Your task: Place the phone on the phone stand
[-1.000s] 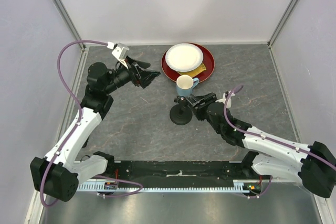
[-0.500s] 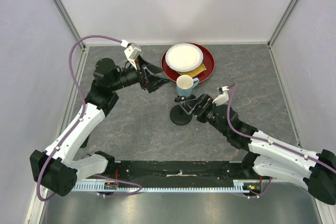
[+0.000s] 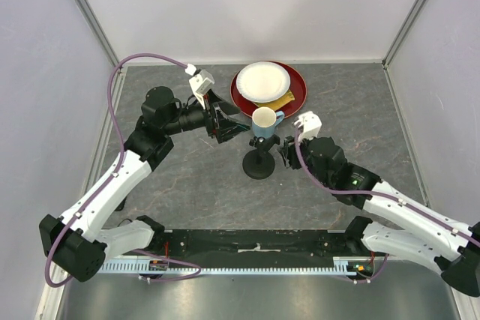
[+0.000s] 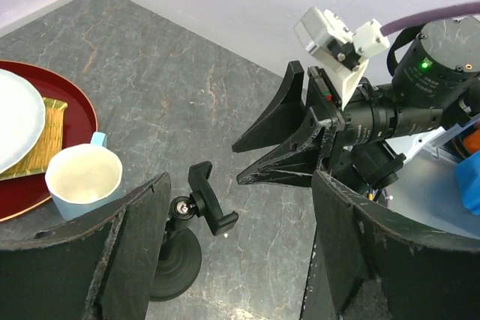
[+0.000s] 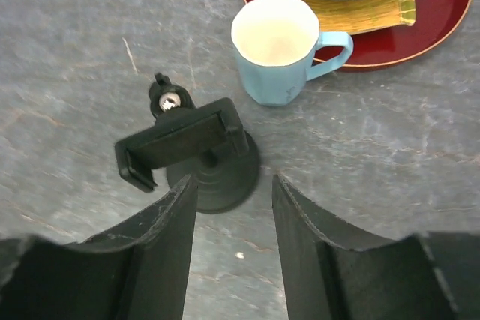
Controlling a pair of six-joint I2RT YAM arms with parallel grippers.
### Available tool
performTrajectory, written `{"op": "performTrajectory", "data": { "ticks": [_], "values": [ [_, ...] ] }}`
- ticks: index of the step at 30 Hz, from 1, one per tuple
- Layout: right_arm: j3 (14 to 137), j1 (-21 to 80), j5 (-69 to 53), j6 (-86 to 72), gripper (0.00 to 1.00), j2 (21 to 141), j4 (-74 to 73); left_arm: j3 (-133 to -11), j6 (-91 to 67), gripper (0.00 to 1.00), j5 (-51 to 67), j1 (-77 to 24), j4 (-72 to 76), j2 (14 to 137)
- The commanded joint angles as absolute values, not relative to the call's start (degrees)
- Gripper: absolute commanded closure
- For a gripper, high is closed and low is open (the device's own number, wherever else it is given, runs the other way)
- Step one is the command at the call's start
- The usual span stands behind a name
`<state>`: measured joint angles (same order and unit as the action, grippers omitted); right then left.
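Note:
The phone stand (image 3: 259,162) is black, with a round disc base, a short post and a clamp head. It stands mid-table just in front of the blue mug (image 3: 264,120). It also shows in the left wrist view (image 4: 211,201) and the right wrist view (image 5: 180,145). The clamp is empty. No phone shows in any view. My left gripper (image 3: 238,129) is open and empty, up-left of the stand, its fingers (image 4: 135,245) wide apart. My right gripper (image 3: 283,148) is open and empty just right of the stand, its fingertips beside it.
The blue mug (image 5: 277,39) stands behind the stand. A red tray (image 3: 298,97) at the back holds a white plate (image 3: 262,80) over a yellow mat (image 3: 283,100). White walls close three sides of the grey table (image 3: 187,177).
My left arm has swung right and forward, from the back left toward the mug and stand. My right wrist has turned and drawn back slightly to the stand's right side.

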<state>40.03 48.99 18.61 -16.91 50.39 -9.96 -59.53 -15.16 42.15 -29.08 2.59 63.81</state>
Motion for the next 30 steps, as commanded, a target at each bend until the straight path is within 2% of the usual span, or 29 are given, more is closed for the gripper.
{"op": "performTrajectory", "data": {
  "ticks": [1,4,9,14,21,25,30],
  "values": [
    [41.1,48.9,16.2,-0.7,0.55,52.1,-6.9,-61.7,-12.4,0.18,42.1,-29.4,2.8,63.2],
    [39.1,49.0,11.5,3.6,0.56,52.1,-1.7,-61.5,-12.0,0.18,42.2,-29.4,2.8,63.9],
    [38.0,49.0,15.9,6.0,0.53,52.9,2.0,-62.1,-12.7,0.18,43.1,-29.4,2.5,65.1],
    [38.4,48.9,14.9,6.9,0.53,55.8,2.9,-61.9,-12.4,0.18,42.8,-29.4,2.7,64.9],
    [37.9,49.0,16.0,9.0,0.56,58.1,6.4,-62.1,-12.5,0.18,43.0,-29.4,2.5,64.8],
    [37.5,49.0,14.0,8.7,0.62,58.9,7.4,-61.8,-12.1,0.18,42.2,-29.4,2.6,64.6],
    [37.6,48.9,12.0,7.1,0.81,60.2,6.9,-62.1,-11.9,0.18,41.5,-29.4,1.8,64.8]
  ]
}}
